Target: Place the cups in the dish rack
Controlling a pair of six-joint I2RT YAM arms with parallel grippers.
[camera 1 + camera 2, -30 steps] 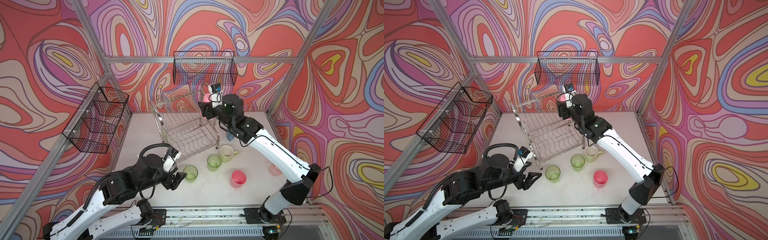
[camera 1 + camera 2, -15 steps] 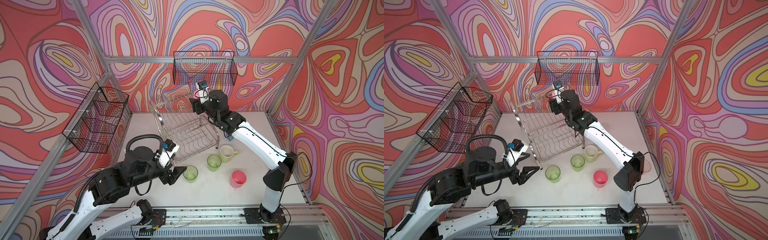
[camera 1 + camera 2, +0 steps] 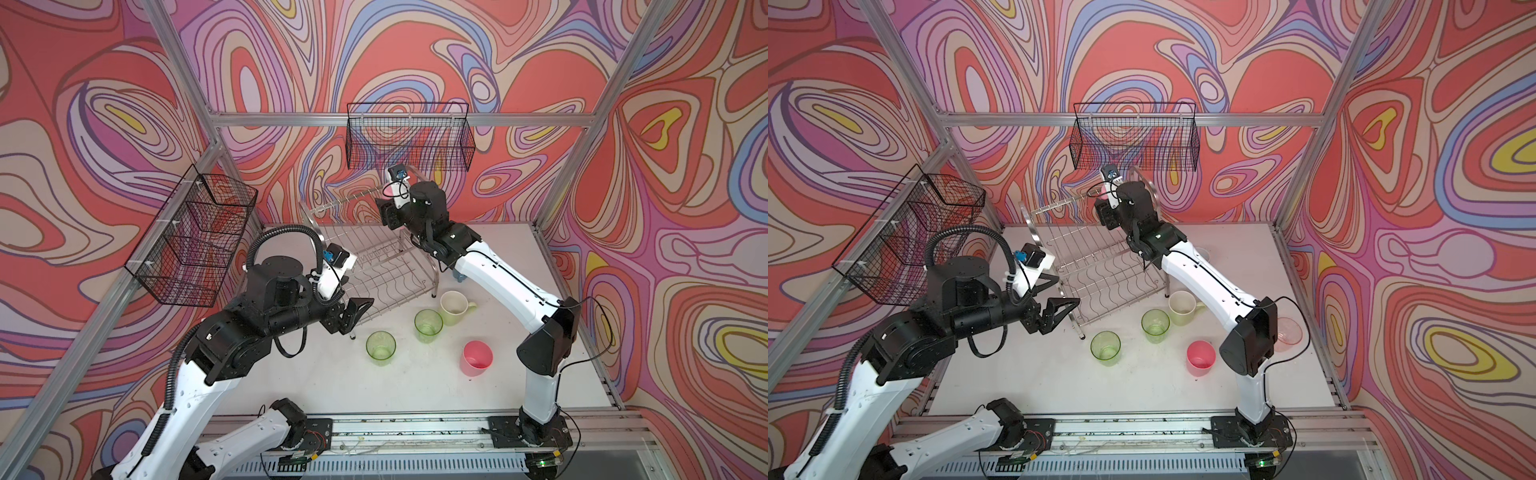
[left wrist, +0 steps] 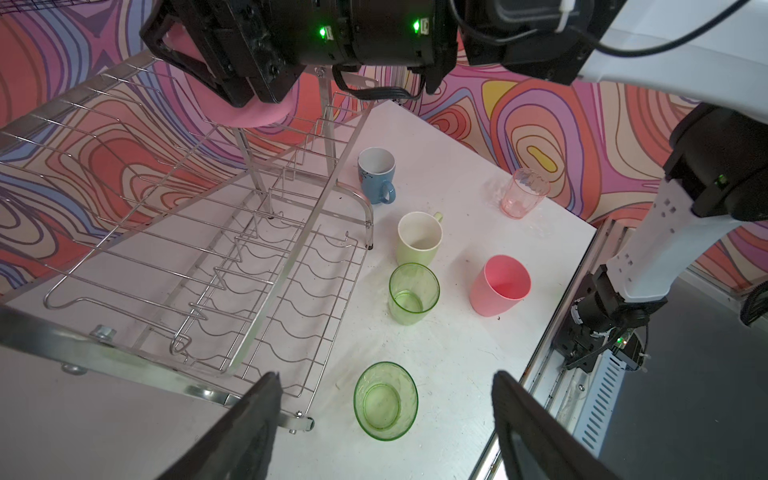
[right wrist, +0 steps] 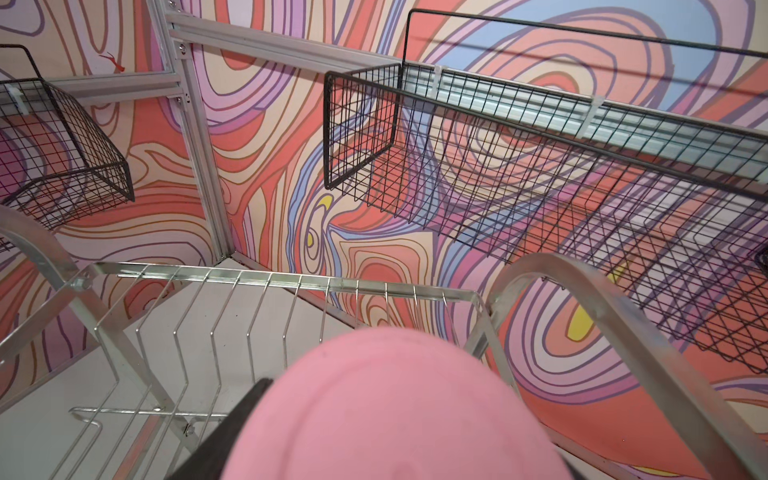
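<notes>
The silver dish rack [image 3: 374,266] [image 3: 1096,266] [image 4: 208,249] stands at the back left. My right gripper [image 3: 388,214] [image 3: 1105,212] is shut on a pink tumbler [image 4: 257,112] [image 5: 395,407], held over the rack's upper tier. My left gripper [image 3: 353,313] [image 4: 384,376] hangs open and empty by the rack's front corner, above a clear green cup [image 3: 380,348] [image 4: 385,401]. On the table stand a second green cup [image 3: 428,325], a pale-green mug [image 3: 454,306], another pink tumbler [image 3: 476,357], a blue mug [image 4: 376,174] and a clear pinkish cup [image 4: 523,198].
A black mesh basket [image 3: 409,137] hangs on the back wall just above the right gripper. Another mesh basket [image 3: 191,237] hangs on the left wall. The right arm [image 3: 498,282] stretches over the blue mug. A metal rail [image 3: 415,432] runs along the table's front edge.
The right arm has carried the pink tumbler leftward to above the rack's upper tier. The left gripper has lifted and drawn back from the near green cup toward the rack's front corner.
</notes>
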